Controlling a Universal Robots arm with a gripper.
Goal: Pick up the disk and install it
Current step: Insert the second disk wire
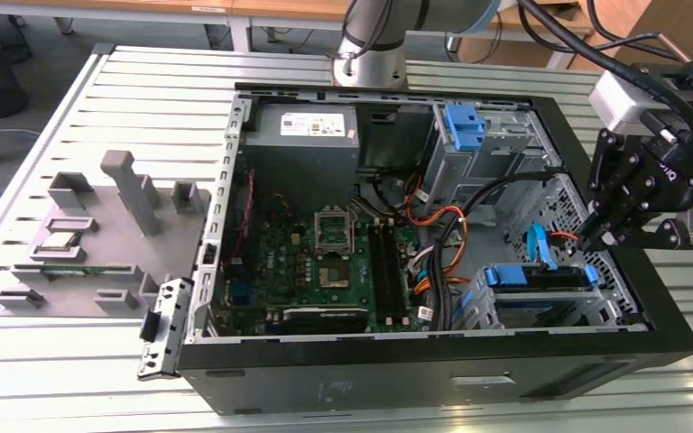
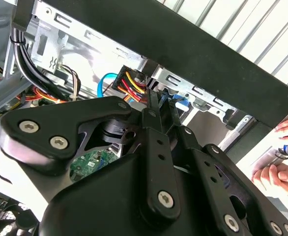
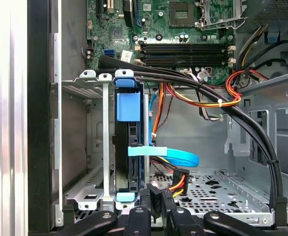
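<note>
The disk sits edge-on in the drive bay at the front corner of the open computer case [image 1: 443, 365], with its blue carrier bracket [image 1: 540, 275] showing on top. In the first wrist view the disk [image 3: 131, 147] stands between the bay's metal rails, with a blue tab at each end. My gripper [image 1: 594, 242] hangs just above and beside that bay, on the exterior view's right. Its black fingers [image 3: 166, 204] are pressed close together with nothing visibly between them. Just beyond the fingertips [image 2: 154, 105] is a black connector [image 2: 131, 81] with red, yellow and orange wires.
Thick black cables [image 3: 252, 128] and a blue flat cable [image 3: 176, 156] cross the case beside the bay. The motherboard [image 1: 322, 253], a grey power supply [image 1: 304, 135] and another blue bracket [image 1: 465, 122] lie inside. A grey fixture [image 1: 94, 234] stands outside the case. A person's hand [image 2: 286, 157] rests outside the case.
</note>
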